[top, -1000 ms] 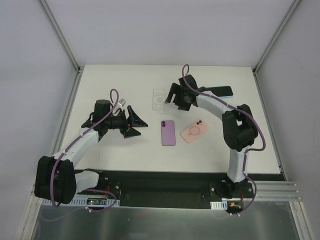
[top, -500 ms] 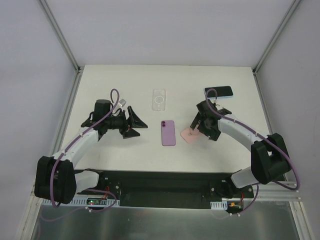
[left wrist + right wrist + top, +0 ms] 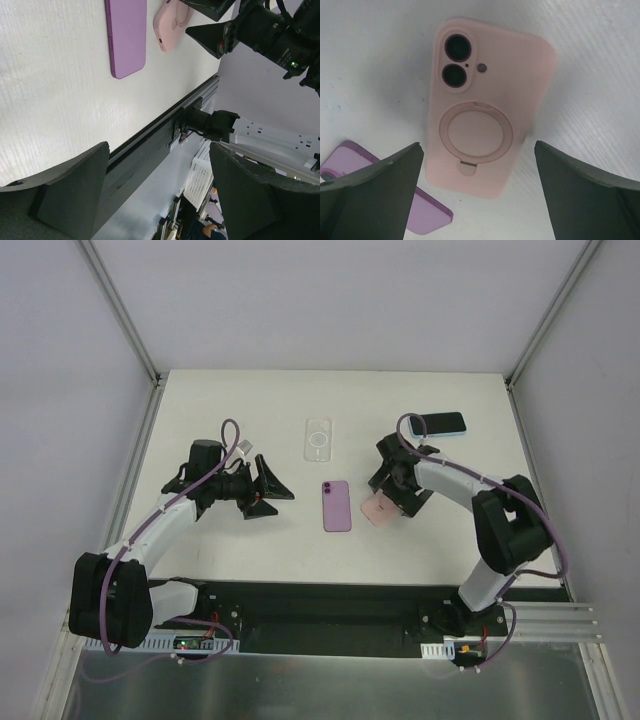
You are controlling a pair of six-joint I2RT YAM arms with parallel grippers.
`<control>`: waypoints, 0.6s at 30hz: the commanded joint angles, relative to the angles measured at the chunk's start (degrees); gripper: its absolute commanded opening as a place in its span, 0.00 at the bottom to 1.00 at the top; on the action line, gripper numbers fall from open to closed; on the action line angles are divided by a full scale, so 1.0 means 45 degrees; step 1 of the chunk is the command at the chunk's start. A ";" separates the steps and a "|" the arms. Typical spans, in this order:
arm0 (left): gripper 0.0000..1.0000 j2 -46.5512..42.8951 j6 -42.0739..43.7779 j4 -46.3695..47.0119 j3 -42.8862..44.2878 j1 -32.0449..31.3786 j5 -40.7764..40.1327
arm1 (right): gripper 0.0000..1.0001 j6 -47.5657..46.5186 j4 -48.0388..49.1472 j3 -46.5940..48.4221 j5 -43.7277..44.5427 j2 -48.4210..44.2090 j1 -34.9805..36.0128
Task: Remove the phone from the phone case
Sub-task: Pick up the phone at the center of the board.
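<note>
A pink phone case (image 3: 487, 107) with the phone in it lies back up on the white table, showing two camera lenses and a ring stand. In the top view the pink case (image 3: 374, 511) lies right of centre. My right gripper (image 3: 386, 496) hovers just above it, open and empty (image 3: 480, 200), with a finger on either side. My left gripper (image 3: 276, 490) is open and empty over the table's left half, pointing right. Its wrist view shows the pink case (image 3: 172, 22) far off.
A bare purple phone (image 3: 337, 505) lies back up just left of the pink case and shows in both wrist views (image 3: 427, 212) (image 3: 126, 37). A clear case (image 3: 318, 438) lies behind it. A dark phone in a blue case (image 3: 438, 423) lies at the back right.
My right arm swung from the back, near the clear case, forward to the pink case and now hovers over it. My left arm has barely moved.
</note>
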 commanded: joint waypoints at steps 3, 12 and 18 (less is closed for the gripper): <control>0.80 -0.0333 0.0511 -0.0224 0.0459 0.0004 0.0030 | 0.96 0.0720 -0.0601 0.1643 0.0092 0.1640 0.0421; 0.80 -0.0470 0.0589 -0.0399 0.0517 0.0004 -0.0008 | 0.97 0.1267 -0.1348 0.1940 0.0347 0.2795 0.0774; 0.80 -0.0431 0.0608 -0.0419 0.0595 0.0004 0.0031 | 0.56 0.1015 0.0019 0.0767 0.0151 0.1898 0.0774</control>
